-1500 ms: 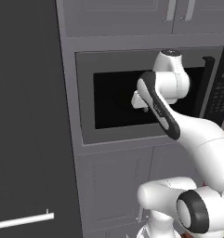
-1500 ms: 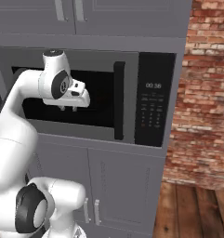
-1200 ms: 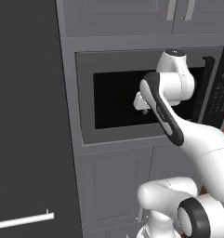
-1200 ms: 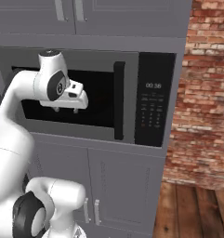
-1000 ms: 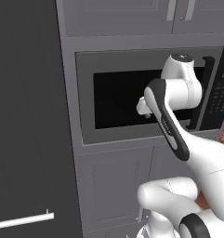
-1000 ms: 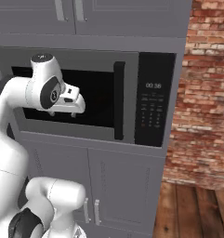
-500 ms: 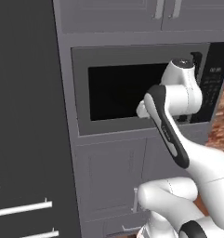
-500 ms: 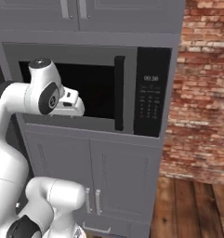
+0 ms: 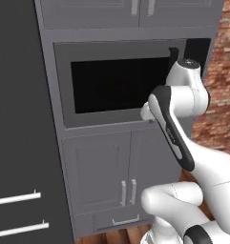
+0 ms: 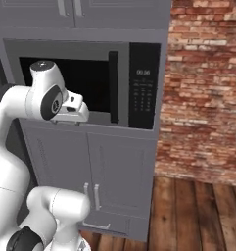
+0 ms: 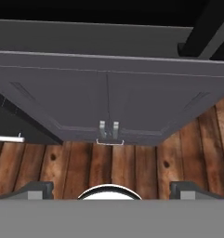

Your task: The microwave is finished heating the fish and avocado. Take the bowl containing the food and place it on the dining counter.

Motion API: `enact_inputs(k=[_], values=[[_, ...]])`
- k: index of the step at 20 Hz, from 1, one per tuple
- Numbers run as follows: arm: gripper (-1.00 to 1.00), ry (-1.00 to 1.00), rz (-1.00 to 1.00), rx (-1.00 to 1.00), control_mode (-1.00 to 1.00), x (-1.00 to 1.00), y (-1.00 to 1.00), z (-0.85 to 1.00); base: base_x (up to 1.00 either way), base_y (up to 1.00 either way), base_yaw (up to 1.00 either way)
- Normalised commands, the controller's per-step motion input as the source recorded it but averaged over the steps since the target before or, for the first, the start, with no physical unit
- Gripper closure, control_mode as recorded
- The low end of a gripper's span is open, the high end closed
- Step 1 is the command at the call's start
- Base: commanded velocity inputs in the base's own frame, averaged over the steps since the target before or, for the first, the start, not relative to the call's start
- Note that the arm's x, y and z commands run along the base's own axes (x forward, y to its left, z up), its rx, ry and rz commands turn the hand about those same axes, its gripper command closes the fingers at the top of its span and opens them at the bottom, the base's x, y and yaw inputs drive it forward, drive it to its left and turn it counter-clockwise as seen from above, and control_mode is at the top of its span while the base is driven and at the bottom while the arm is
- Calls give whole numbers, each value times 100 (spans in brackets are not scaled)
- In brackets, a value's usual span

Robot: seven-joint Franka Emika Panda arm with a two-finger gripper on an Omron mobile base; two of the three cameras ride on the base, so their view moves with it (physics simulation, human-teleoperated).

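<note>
Right base view: we see the microwave (image 10: 85,83) upper left of frame, dark glass door shut, black handle (image 10: 113,87) upright beside the keypad panel (image 10: 144,92). The gripper (image 10: 76,112) sits left of centre, just before the door's lower edge. In the hand view its fingertips (image 11: 38,188) stand wide apart, holding nothing (lower cabinet doors (image 11: 108,104) fill mid-frame, wood floor (image 11: 146,169) below).
</note>
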Motion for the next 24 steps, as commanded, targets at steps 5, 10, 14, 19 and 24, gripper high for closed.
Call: enact_inputs(k=[5, 10, 14, 19, 24], values=[[-100, 0, 0, 0, 100, 0, 0, 0, -43, -31, 0], [-100, 0, 0, 0, 100, 0, 0, 0, -37, -44, 0], [-100, 0, 0, 0, 100, 0, 0, 0, -16, -51, 0], [-100, 0, 0, 0, -100, 0, -7, 0, 0, -29, 0], [-100, 0, 0, 0, -100, 0, 0, 0, 0, 0, 0]])
